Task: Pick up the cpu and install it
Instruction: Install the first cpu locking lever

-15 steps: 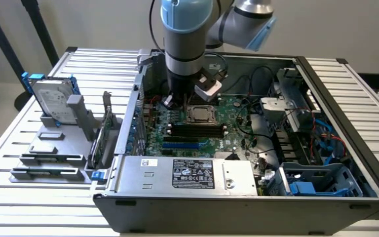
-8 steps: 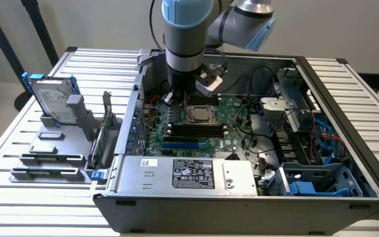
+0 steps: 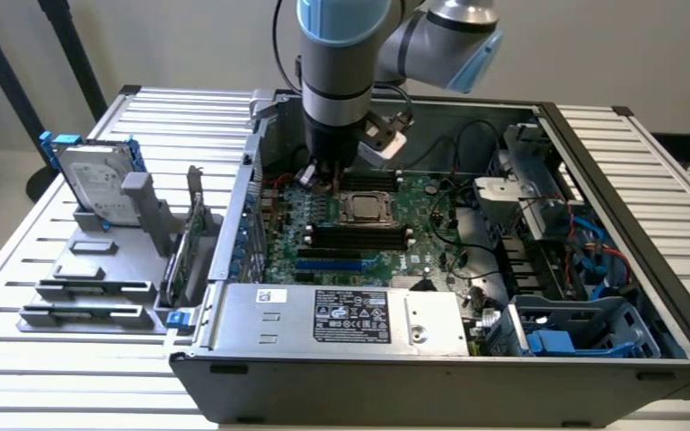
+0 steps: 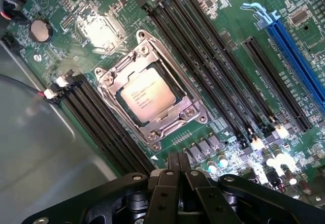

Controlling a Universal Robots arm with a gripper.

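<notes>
**CPU seated in its socket, gripper closed and empty above the board**

Working across the exterior view from its left, you had the grey parts stand [image 3: 93, 278] on the slatted table [image 3: 33, 377], with the silver hard drive [image 3: 96, 184] in its blue bracket standing upright at the stand's far end. Just beside it rose the open computer case [image 3: 441, 377], its power supply [image 3: 339, 319] lying along the near wall.

Inside the case you could see the green motherboard [image 3: 423, 233]. The arm [image 3: 345, 63] came down from above, and its gripper [image 3: 324, 175] hung over the board's far edge, toward the exterior view's left of the socket.

The cpu [image 4: 148, 95] lay flat in the metal socket frame [image 4: 190, 113] near the middle of the board, silvery top up, with black memory slots [image 4: 203, 66] running along both sides of the frame. In the wrist view the blue expansion slot [image 4: 299, 66] lay beyond the memory slots.

The gripper [image 4: 178, 163] had its two fingers pressed together with nothing between them, clear of the cpu and not touching it.

At the exterior view's right, you had blue cables [image 3: 597, 251] and a drive cage [image 3: 585, 328] inside the case.
</notes>
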